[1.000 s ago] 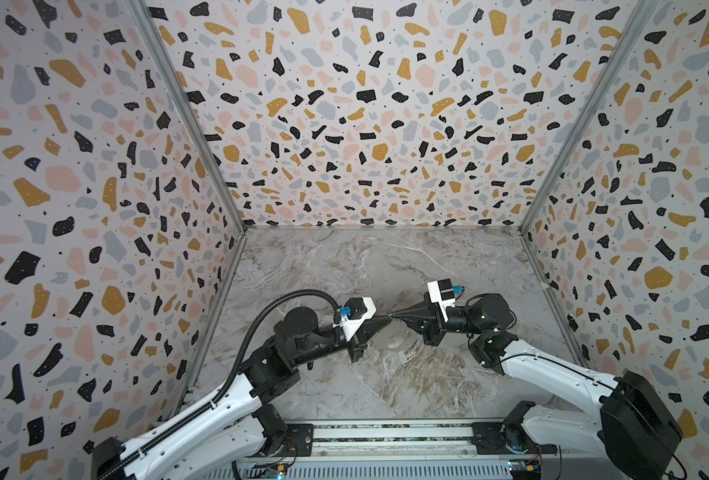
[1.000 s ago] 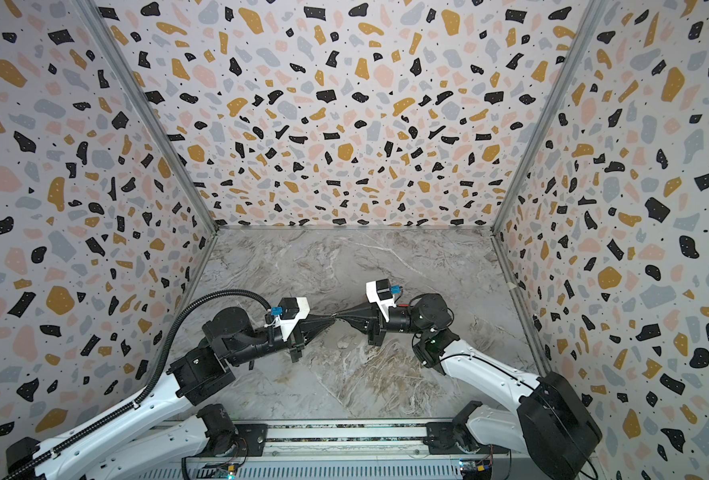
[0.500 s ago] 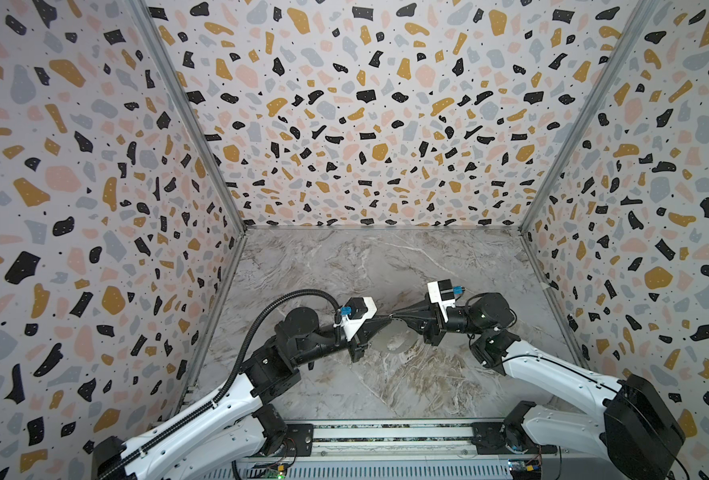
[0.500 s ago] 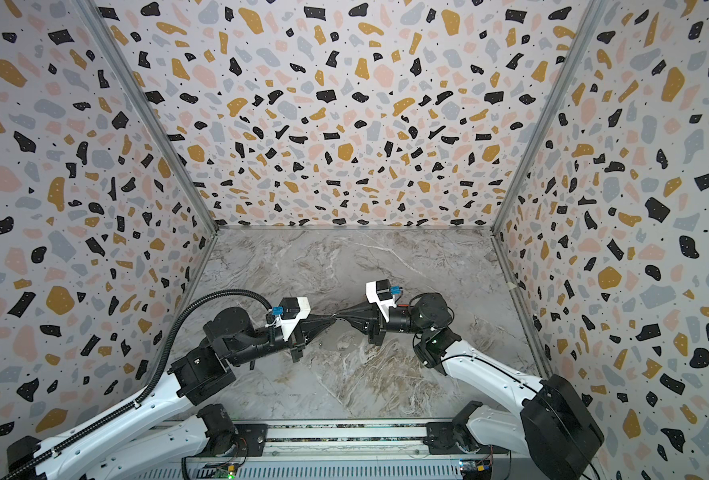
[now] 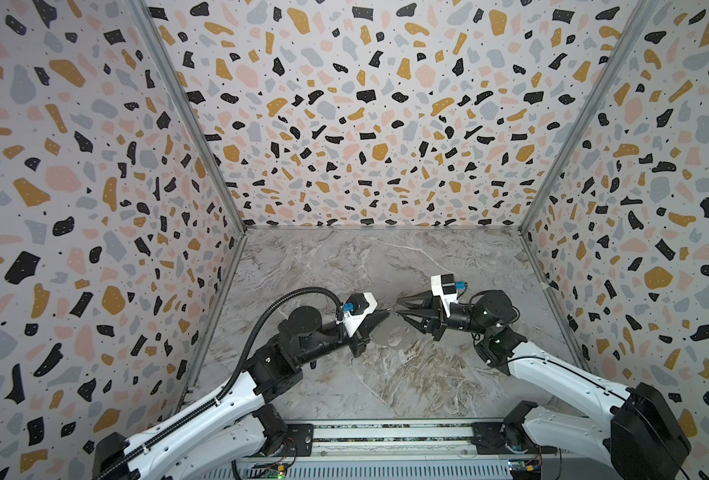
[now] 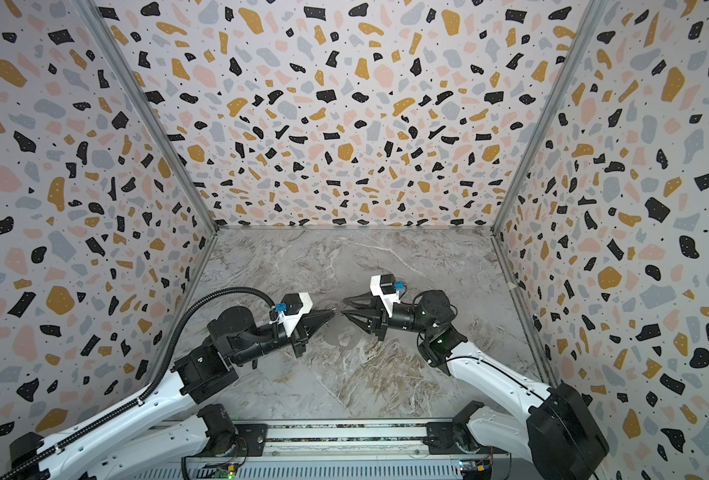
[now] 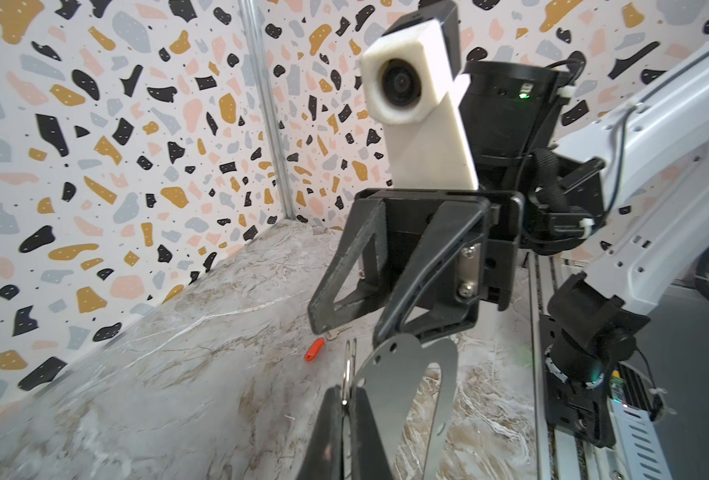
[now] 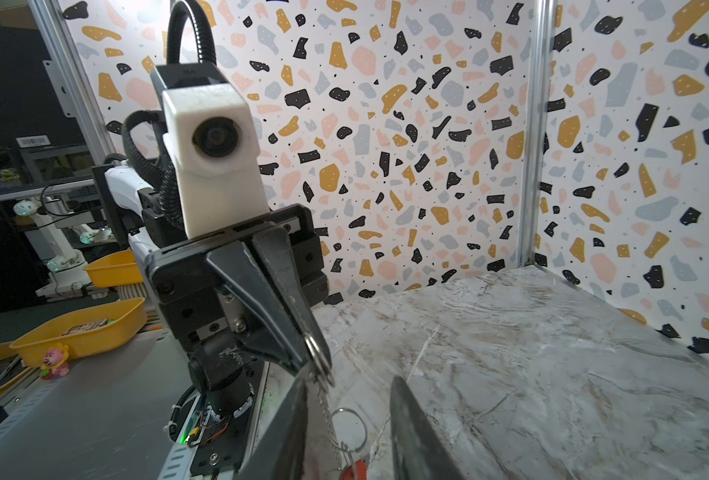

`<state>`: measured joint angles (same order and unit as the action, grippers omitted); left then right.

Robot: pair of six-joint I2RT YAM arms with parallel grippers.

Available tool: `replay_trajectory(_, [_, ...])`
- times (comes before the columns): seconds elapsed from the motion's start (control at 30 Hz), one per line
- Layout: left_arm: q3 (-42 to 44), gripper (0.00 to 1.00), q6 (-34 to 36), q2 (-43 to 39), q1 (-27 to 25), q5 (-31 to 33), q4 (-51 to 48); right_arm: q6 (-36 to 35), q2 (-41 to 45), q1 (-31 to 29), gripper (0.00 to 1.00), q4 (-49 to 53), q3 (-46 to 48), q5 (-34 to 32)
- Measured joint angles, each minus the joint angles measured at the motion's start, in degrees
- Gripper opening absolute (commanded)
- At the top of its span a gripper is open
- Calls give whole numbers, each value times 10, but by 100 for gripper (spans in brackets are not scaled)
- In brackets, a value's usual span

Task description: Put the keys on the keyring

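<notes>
Left claw clamped on keyring, held up mid-table. Right claw jaws apart, facing it tip to tip. One red-tagged key lies on table beneath. Walls well apart from both.

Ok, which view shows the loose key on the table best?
Left wrist: the key lies unobstructed on the table. In both top views it's too small to find; the right wrist shows only a red tag, maybe another key's.

Shiny metal keyring, smooth plastic tag
</notes>
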<state>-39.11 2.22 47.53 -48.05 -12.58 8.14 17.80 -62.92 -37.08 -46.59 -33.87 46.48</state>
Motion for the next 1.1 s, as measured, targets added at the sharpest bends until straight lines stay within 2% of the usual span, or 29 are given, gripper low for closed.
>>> replay_trajectory(0.2, [-3,0,-5,27,1,61,-14,-28,52,28,38,111,-24,-63])
replay_trajectory(0.47, [-3,0,-11,25,2,87,-21,-52,78,79,39,269,-61,-157])
replay_trajectory(0.87, [-3,0,-19,24,2,91,-21,-41,76,99,40,362,-35,-261])
replay_trajectory(1.1, [-3,0,-25,24,2,92,-21,-26,17,100,39,411,-35,-340])
